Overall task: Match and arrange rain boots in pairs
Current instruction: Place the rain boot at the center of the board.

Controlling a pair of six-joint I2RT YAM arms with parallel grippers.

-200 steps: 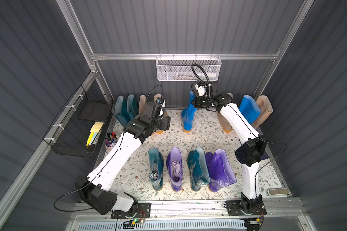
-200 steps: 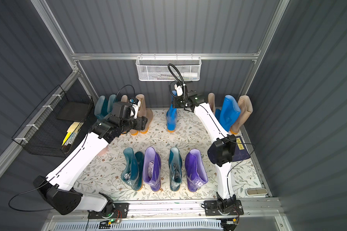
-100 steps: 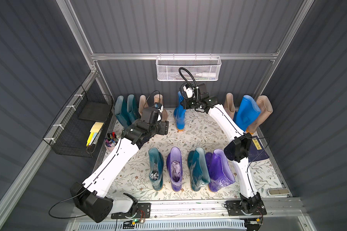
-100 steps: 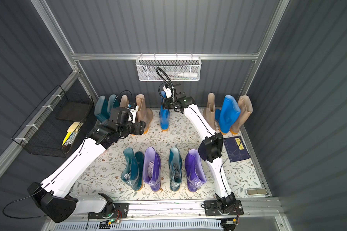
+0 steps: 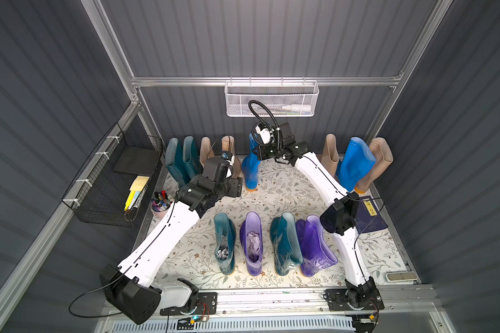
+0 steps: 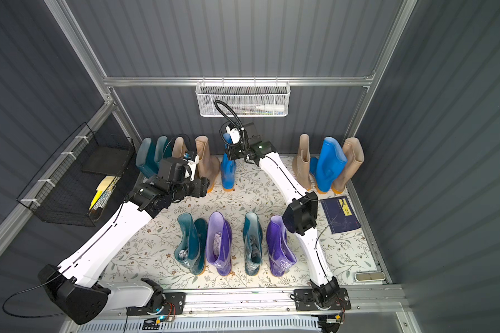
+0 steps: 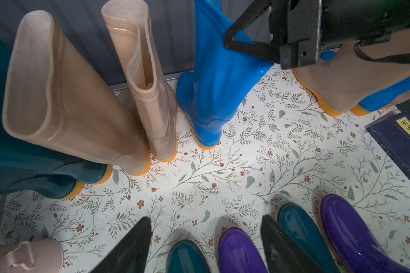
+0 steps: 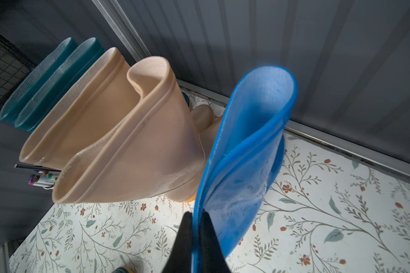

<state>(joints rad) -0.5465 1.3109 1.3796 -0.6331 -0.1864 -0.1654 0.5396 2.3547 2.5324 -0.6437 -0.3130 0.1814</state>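
Observation:
My right gripper (image 8: 197, 215) is shut on the top rim of a bright blue rain boot (image 8: 246, 165). That boot (image 5: 250, 170) stands upright at the back, right beside two beige boots (image 5: 228, 144), with two dark teal boots (image 5: 182, 161) further left. My left gripper (image 7: 206, 219) is open and holds nothing; it hovers over the mat in front of the beige pair. The front row reads teal (image 5: 224, 245), purple (image 5: 253, 242), teal (image 5: 285, 245), purple (image 5: 315, 248). At the back right a second blue boot (image 5: 355, 164) leans between two beige ones (image 5: 329, 152).
A white mesh basket (image 5: 272, 98) hangs on the back wall above the right wrist. On the left wall is a black wire basket (image 5: 113, 184), with a pen cup (image 5: 160, 201) below it. A dark blue booklet (image 5: 370, 213) lies on the mat at the right.
The right arm has carried the blue boot leftward along the back wall, up to the beige pair. The left arm has drawn back slightly, its gripper still open.

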